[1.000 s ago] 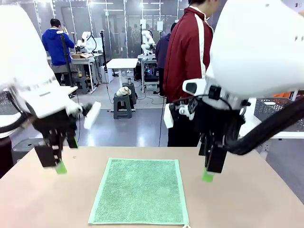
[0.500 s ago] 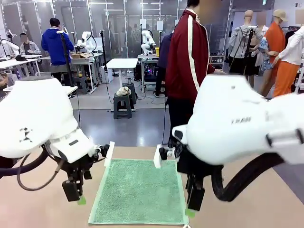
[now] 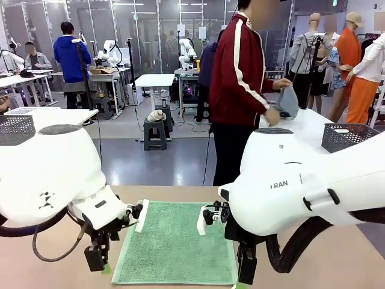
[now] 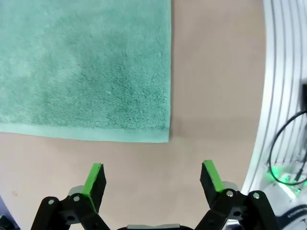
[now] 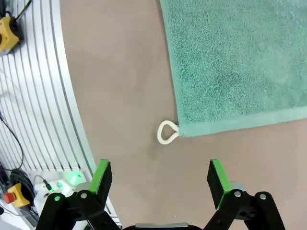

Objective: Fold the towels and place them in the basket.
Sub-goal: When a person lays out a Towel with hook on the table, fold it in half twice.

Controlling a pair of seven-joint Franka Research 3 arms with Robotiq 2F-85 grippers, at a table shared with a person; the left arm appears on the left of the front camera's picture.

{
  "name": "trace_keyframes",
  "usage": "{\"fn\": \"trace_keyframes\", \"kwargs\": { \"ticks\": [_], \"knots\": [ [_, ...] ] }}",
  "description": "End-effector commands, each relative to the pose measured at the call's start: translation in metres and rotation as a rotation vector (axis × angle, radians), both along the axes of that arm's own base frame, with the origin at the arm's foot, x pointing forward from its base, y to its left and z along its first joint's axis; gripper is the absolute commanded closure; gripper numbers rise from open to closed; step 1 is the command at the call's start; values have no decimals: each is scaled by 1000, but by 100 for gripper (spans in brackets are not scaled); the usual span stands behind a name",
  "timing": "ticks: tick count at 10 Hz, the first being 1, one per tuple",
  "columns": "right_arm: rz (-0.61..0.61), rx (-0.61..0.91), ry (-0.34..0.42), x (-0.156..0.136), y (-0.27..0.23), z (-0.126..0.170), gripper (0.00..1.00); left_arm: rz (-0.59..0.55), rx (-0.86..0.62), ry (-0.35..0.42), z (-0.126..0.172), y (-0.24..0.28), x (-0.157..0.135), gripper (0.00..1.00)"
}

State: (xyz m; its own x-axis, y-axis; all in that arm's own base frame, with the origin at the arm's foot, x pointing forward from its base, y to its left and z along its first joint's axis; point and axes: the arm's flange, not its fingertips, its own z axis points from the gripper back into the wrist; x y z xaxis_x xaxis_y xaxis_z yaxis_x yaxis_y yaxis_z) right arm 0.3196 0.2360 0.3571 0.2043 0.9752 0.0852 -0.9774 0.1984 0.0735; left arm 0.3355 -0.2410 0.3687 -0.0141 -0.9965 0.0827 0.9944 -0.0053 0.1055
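Sea-green rectangular terry towel lies flat and unfolded on the tan bench, long side running away from the robot. No fold in it.

Left gripper stands just off the towel's near left corner, pointing down, low over the bench. In the left wrist view the left gripper has its green-padded fingers spread wide, with nothing between them. The towel corner sits just ahead of the fingertips, apart from them, with bare bench in the gap.

Right gripper stands at the towel's near right corner, also pointing down. In the right wrist view the right gripper shows its fingers spread wide and holding nothing. The towel corner lies ahead of them, and a small cream cord loop sticks out from that corner onto the bench, roughly in line with the gap between the fingers. No contact with loop or towel.

A ribbed silver rail runs along the bench edge on the side away from the towel.

Beyond the towel's far edge, a person in a dark red jacket stands off the bench, turned to a white table, hands on a grey-blue cloth. A dark grey lattice-mesh basket sits on that table, well apart from the towel, to its far right.
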Motion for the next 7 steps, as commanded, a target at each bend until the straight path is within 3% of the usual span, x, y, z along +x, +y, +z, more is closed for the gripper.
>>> {"fn": "trace_keyframes", "kwargs": {
  "ticks": [1,2,4,7],
  "knots": [
    [52,-6,-22,3,-3,-10,0,-39,35,-93,-19,-2,1,0],
    [58,-8,-26,4,-2,-12,0,-38,41,-111,-23,0,1,0],
    [26,-8,-3,2,1,-6,0,-49,32,-45,-12,-4,6,0],
    [26,-8,-3,2,1,-6,0,-49,32,-45,-12,-4,6,0]
  ]
}}
